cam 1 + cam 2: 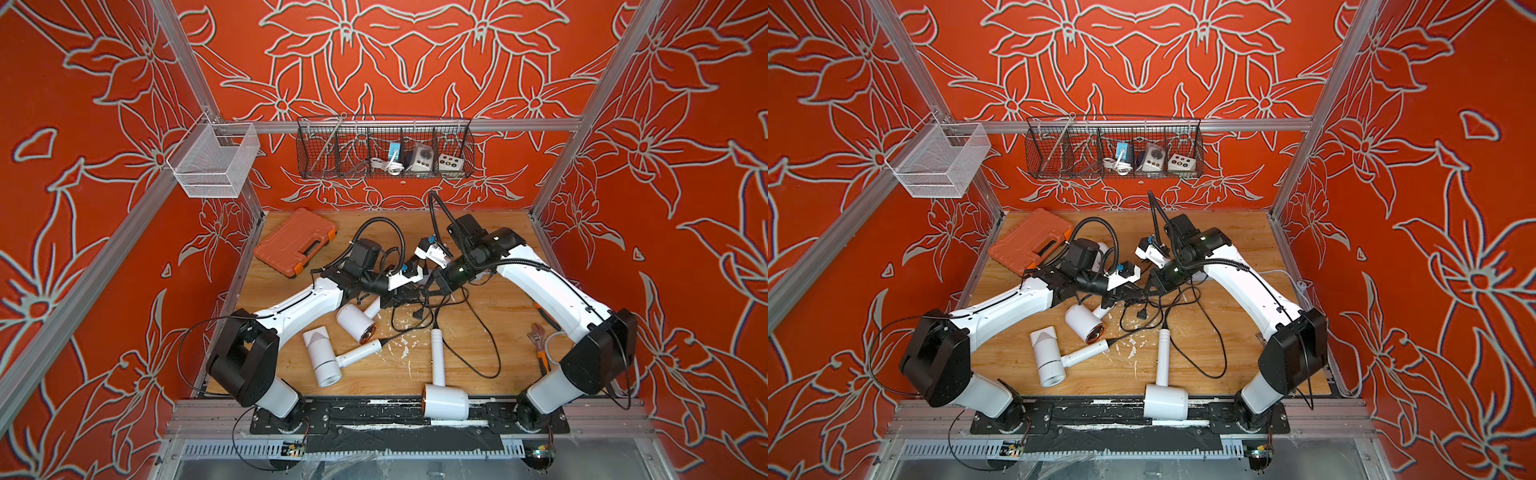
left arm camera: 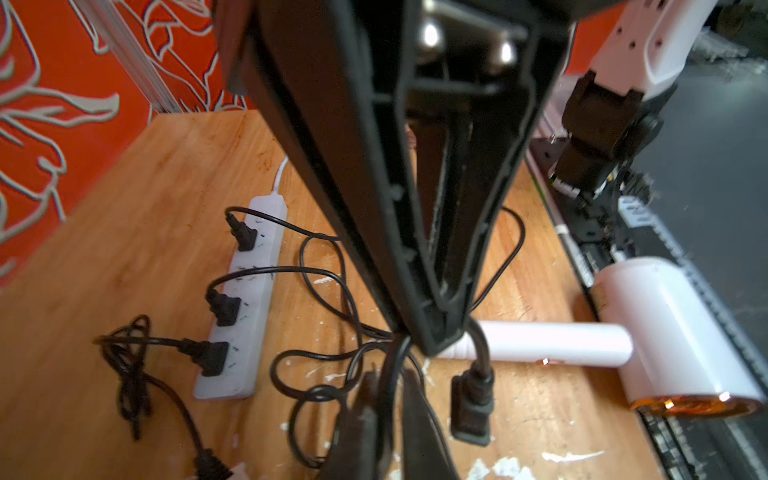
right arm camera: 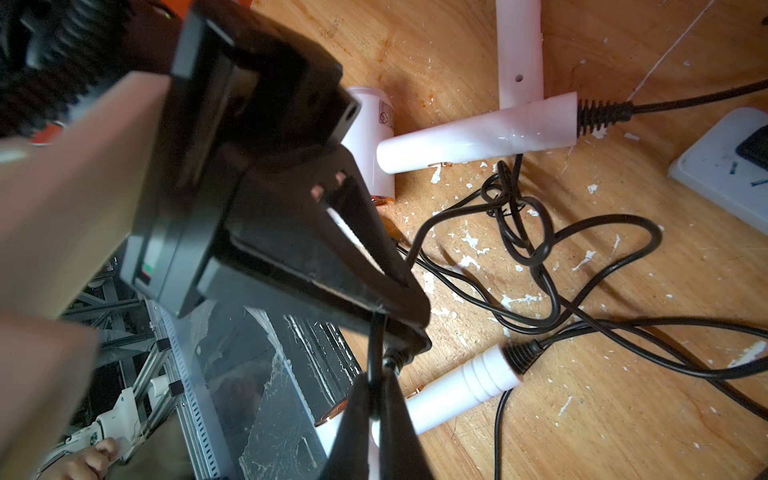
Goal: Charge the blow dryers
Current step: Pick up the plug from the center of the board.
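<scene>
Handling first. Expect light, hollow plastic in the blow dryers (image 1: pixel 1081 322): hard glossy white shells, slick in a pinch, prone to rolling on the short round barrel. Best taken by the slim cylindrical handle, if moved at all. Prob. no need to lift any; work at the cord end only. Re loose cord (image 2: pixel 478 345): thin, black, rubbery, limp but springy, tangled w/ the others. Pinch right behind the plug body, at the thicker moulded neck, for control of the prongs. No yanking: knots close by.

Left gripper: clamped on that cord, loose plug (image 2: pixel 471 409) dangling just beside the tip, near the power strip (image 2: pixel 245 299) but apart from it. Right gripper: closed too, apparently w/ the same cord btwn its jaws; firmness of hold not visible.

Strip: flat matte white bar, 3 black plugs (image 2: pixel 224 309) seated in a row. Table (image 1: pixel 511 324): scuffed wood, flecked w/ white chips.

Dryers all on the arm-base side of the strip. Cone-nosed one (image 1: pixel 322 361) well apart from it; copper-mouthed one (image 1: pixel 357 324) nearer; third dryer (image 1: pixel 446 402) farthest, barrel on the black base rail (image 1: pixel 374 409), handle aimed back toward the strip. 4th not separable in the top views; two crossed handles (image 3: pixel 519 41) near the strip's end in the right wrist view.
</scene>
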### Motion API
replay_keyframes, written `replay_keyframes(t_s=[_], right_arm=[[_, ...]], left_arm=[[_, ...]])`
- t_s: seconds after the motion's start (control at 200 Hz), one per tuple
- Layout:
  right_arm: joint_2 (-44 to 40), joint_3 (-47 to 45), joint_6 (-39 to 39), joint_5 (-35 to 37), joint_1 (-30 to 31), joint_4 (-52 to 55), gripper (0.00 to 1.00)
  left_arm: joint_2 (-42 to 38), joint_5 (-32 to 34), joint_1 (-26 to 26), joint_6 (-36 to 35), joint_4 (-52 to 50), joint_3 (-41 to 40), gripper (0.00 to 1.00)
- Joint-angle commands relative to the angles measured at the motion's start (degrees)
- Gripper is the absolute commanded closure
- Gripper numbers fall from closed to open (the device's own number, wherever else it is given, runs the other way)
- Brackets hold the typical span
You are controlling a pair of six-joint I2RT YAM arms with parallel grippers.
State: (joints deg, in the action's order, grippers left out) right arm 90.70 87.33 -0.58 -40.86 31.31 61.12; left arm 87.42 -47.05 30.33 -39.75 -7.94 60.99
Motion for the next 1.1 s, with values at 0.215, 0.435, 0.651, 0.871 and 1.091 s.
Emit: replay_keyframes(t_s=[0.215,0.435,0.651,0.871,1.091], right_arm=[[-7.01,-5.0,-5.37,13.66,-1.11,-8.82,0.4],[-28.11,-27.79,-15.53,26.78,-1.54,-31.37,0.01],[-38.63,-41.87,-18.89,31.71,4.18,-43.25,0.02],[-36.86,-43.98,-15.61,47.09,11.39,-51.63,0.23],[-33.84,-42.33,-15.89,52.84,12.77,-55.78,0.38]], left_arm=[[-1.99,7.17,0.17,5.46,1.09,2.08,1.0],[-4.3,8.32,0.09,11.95,4.62,1.89,1.0],[-4.14,7.93,0.08,15.45,4.5,3.37,1.0],[-0.7,7.67,0.08,18.13,0.49,7.7,1.0],[-0.11,6.85,-0.03,19.71,-0.87,8.87,1.0]])
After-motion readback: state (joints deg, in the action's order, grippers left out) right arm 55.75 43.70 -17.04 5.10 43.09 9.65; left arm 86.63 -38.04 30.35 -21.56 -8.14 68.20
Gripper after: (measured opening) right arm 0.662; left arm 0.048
